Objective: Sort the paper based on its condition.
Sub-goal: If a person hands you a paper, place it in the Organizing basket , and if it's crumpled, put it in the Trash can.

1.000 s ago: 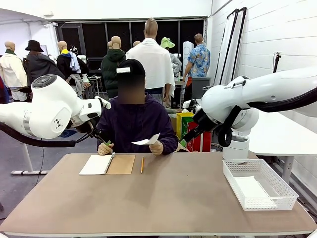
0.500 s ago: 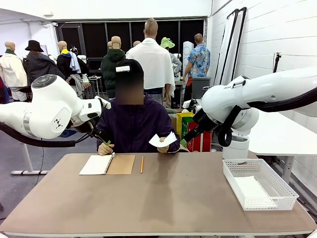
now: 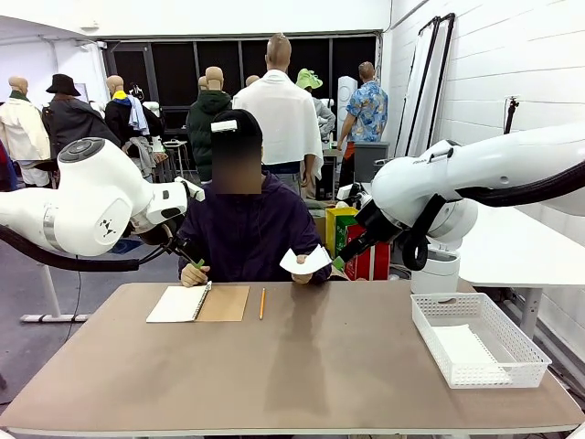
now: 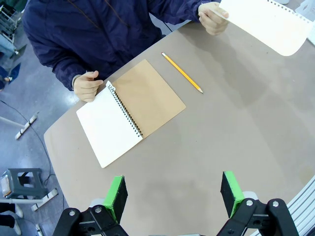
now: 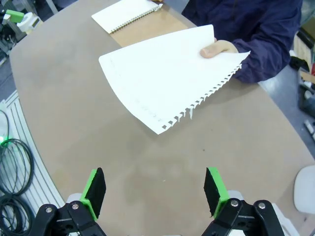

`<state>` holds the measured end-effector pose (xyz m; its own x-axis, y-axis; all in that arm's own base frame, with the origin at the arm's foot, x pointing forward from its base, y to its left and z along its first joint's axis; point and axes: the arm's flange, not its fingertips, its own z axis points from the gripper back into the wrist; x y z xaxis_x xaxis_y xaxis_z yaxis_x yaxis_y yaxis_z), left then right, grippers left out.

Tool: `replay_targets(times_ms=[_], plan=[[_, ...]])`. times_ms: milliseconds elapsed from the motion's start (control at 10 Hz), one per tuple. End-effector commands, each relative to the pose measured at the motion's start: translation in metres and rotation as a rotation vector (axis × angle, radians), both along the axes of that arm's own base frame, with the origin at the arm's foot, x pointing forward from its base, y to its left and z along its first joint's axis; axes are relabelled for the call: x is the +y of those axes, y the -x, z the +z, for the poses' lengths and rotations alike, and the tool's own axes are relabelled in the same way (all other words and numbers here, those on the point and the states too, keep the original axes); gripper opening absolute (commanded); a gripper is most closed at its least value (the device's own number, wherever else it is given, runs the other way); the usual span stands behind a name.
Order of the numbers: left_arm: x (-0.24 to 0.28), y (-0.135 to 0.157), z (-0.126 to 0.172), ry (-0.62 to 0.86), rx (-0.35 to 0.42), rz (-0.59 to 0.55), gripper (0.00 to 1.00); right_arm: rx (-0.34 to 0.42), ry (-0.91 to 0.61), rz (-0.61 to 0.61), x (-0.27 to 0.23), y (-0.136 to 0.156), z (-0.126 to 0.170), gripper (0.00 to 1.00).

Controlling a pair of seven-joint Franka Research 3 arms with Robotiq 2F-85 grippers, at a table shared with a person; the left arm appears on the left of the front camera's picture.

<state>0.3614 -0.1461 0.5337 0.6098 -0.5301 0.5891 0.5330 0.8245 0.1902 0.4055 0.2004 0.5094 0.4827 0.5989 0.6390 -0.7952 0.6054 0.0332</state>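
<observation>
A: What is seen ahead of the two sets of fingers, starting with the biggest thing?

B: The brown table (image 3: pixel 302 366) is spread beneath both grippers. At its far edge a person in a dark jacket (image 3: pixel 245 233) is seated. To the side, well apart from the right gripper (image 5: pixel 154 191), a white mesh basket (image 3: pixel 528 352) is set on the table, and a sheet lying flat inside it can be made out in the front view.

A: And the open notebook?

B: The spiral notebook (image 4: pixel 129 109) is laid open straight ahead of the left gripper (image 4: pixel 174 194), white page and brown cover both showing. One hand (image 4: pixel 88 86) of the person is rested at its far corner. A yellow pencil (image 4: pixel 182 73) is placed just beside the brown cover, further on from the fingers.

A: Where is the paper?

B: The paper (image 5: pixel 165 73) is held up off the table in the person's other hand (image 5: pixel 219 49), directly ahead of the right gripper's fingers and above the tabletop. One edge is ragged with torn spiral holes.

A: How are the fingers set?

B: On both grippers the green pads (image 5: pixel 93 192) are held wide apart, with nothing between them and nothing touched
</observation>
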Motion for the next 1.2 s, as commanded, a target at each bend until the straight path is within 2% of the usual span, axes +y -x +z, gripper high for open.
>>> replay_targets(times_ms=[0,300,600,800,900,1100], plan=[[0.001,-0.001,0.000,0.001,0.003,0.002,1.00,0.075,-0.060,-0.083,0.000,-0.008,0.003,1.00],[0.001,-0.001,0.000,0.001,0.003,0.002,1.00,0.339,-0.236,-0.327,-0.007,-0.036,-0.002,1.00],[0.001,-0.001,0.000,0.001,0.003,0.002,1.00,0.566,-0.378,-0.482,-0.012,-0.060,-0.021,1.00],[0.001,-0.001,0.000,0.001,0.003,0.002,1.00,0.644,-0.425,-0.544,-0.016,-0.070,-0.030,1.00],[0.001,-0.001,0.000,0.001,0.003,0.002,1.00,0.629,-0.380,-0.542,-0.017,-0.071,-0.031,1.00],[0.001,-0.001,0.000,0.001,0.003,0.002,1.00,0.612,-0.388,-0.512,-0.021,-0.065,-0.032,1.00]])
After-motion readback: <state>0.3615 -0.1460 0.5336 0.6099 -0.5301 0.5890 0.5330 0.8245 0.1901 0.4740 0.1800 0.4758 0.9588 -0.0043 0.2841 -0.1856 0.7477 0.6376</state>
